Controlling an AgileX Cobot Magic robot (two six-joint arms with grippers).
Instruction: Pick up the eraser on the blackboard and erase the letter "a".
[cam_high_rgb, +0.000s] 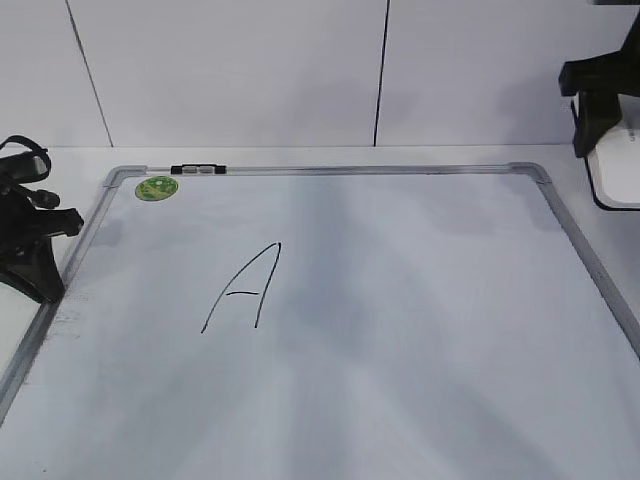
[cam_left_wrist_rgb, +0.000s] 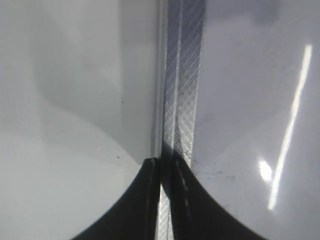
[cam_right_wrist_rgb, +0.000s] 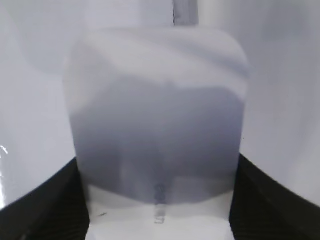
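The blackboard (cam_high_rgb: 420, 330) is a white dry-erase board with a grey frame and fills the table. A tall capital "A" (cam_high_rgb: 245, 290) is written on it left of centre. No lowercase "a" shows in any view. My right gripper (cam_high_rgb: 603, 140) is off the board's far right corner, shut on the white eraser (cam_high_rgb: 617, 170). In the right wrist view the eraser (cam_right_wrist_rgb: 157, 115) fills the space between the fingers (cam_right_wrist_rgb: 160, 205). My left gripper (cam_high_rgb: 40, 270) rests at the board's left edge. Its fingers (cam_left_wrist_rgb: 166, 167) are shut and empty over the frame strip (cam_left_wrist_rgb: 182, 90).
A round green sticker (cam_high_rgb: 157, 187) and a small black-and-silver clip (cam_high_rgb: 198, 170) sit at the board's far left corner. A white wall stands just behind the board.
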